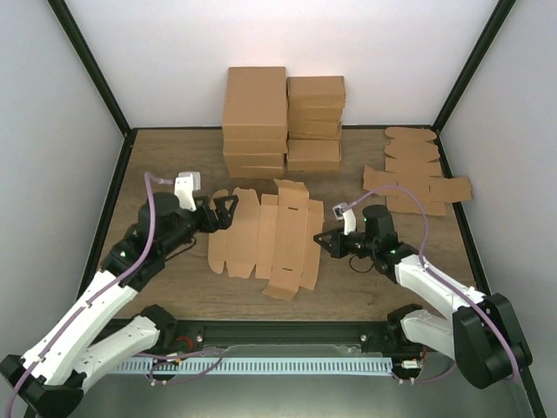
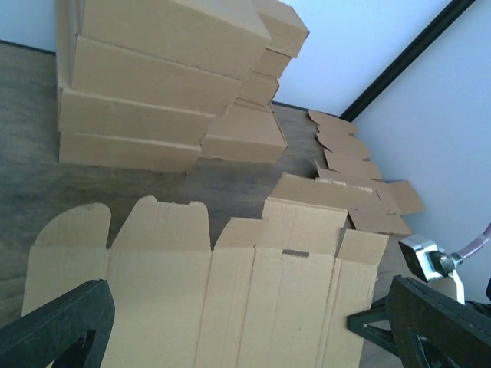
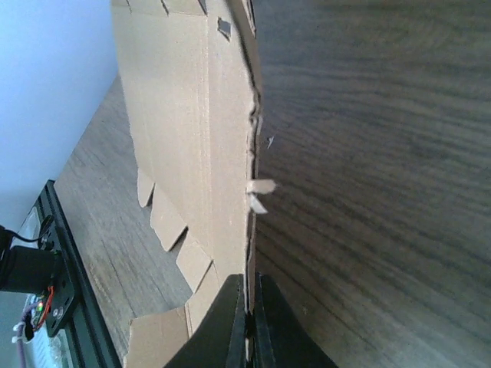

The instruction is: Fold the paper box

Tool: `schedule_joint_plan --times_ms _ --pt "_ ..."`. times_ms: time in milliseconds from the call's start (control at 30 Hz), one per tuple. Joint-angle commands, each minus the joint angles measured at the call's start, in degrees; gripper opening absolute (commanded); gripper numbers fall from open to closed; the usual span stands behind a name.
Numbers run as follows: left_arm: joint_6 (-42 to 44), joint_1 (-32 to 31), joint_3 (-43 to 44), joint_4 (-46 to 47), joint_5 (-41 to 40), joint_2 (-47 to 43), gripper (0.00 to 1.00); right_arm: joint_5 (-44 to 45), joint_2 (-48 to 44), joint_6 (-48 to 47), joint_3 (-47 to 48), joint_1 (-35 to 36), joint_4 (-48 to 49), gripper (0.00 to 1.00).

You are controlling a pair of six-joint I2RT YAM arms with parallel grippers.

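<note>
**Two grippers, one flat sheet: grip and handling notes**

The paper box (image 1: pixel 265 239) is unfolded and held up off the table (image 1: pixel 218 296) by the right gripper, spanning the space between the two grippers. The right gripper (image 3: pixel 249 295) has its jaws almost together, pinching the sheet's edge between them. The left gripper (image 2: pixel 245 307) has its jaws wide, with the sheet beyond them, not between them. That gripper is not touching the sheet.

Handling, by judgement:
- The card is probably thin and light, stiff across its panels and weak at its creases.
- It is likely to slide on the wood.
- Take hold at a straight panel edge, clear of the rounded tabs.

View differences:
- Only the right wrist view shows the pinch, and small slivers (image 3: pixel 259 188) projecting from the edge ahead of the jaws.
- Only the left wrist view shows the opening width, with stacked cartons (image 2: pixel 153 84) and spare blanks (image 2: pixel 353 169) beyond the jaws.
</note>
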Motion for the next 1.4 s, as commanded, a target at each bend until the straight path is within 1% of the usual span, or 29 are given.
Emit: schedule_joint_plan --times_ms 0,67,133,233,267,367,467,533,600,667,733,767,900,967,1267,1367 --pt "5.3 2.4 7.1 -6.0 5.5 4.5 1.0 0.9 0.1 -2.4 2.8 0.8 1.3 0.01" --pt "9.4 3.5 10.3 -7.7 6.5 7.7 1.0 0.0 0.5 -2.7 3.2 1.6 2.3 0.01" --pt "15.2 3.9 12.5 -8.6 7.8 11.6 1.0 2.3 1.7 -2.7 4.0 2.8 2.2 0.01" --pt "24.6 3.9 11.1 -4.1 15.4 13.6 1.0 8.1 3.5 -2.9 6.3 3.3 -0.8 0.03" --pt "26.3 3.9 10.3 -2.4 15.8 13.4 1.0 8.1 3.6 -3.7 6.8 3.3 -1.3 0.05" --pt "31.2 4.0 7.6 1.7 13.4 11.6 1.0 5.3 2.1 -5.0 5.9 3.3 1.1 0.05" --pt "34.5 3.9 7.0 2.0 8.2 10.9 1.0 3.1 -0.7 -7.5 5.0 3.5 2.3 0.04" --pt "35.3 3.9 6.9 1.3 6.6 10.9 1.0 1.8 -3.4 -8.7 4.1 3.5 3.4 0.03" --pt "34.4 3.9 6.6 0.9 4.6 10.8 1.0 0.7 -5.7 -10.4 2.8 3.9 4.2 0.02" --pt "31.9 3.9 5.9 0.8 2.0 10.0 1.0 1.7 -7.5 -12.0 2.8 4.5 2.4 0.01" --pt "30.8 4.0 5.0 0.4 2.0 8.5 1.0 2.0 -8.7 -13.2 3.4 4.6 0.8 0.02" --pt "31.1 3.9 4.6 0.1 3.0 7.7 1.0 1.9 -9.2 -13.3 3.2 4.7 0.7 0.02" --pt "35.8 4.0 3.8 -0.5 13.0 5.5 1.0 0.1 -10.1 -14.5 3.0 4.9 1.2 0.02" --pt "36.3 3.9 4.0 -0.2 14.8 4.9 1.0 -0.2 -9.1 -14.5 4.7 4.8 -0.2 0.02" --pt "34.0 3.9 5.3 2.4 24.4 5.0 1.0 0.0 -1.4 -14.7 21.5 5.0 -20.7 0.01" --pt "33.0 4.0 5.2 3.0 23.3 4.9 1.0 0.5 -0.5 -15.0 25.5 5.0 -25.5 0.01"
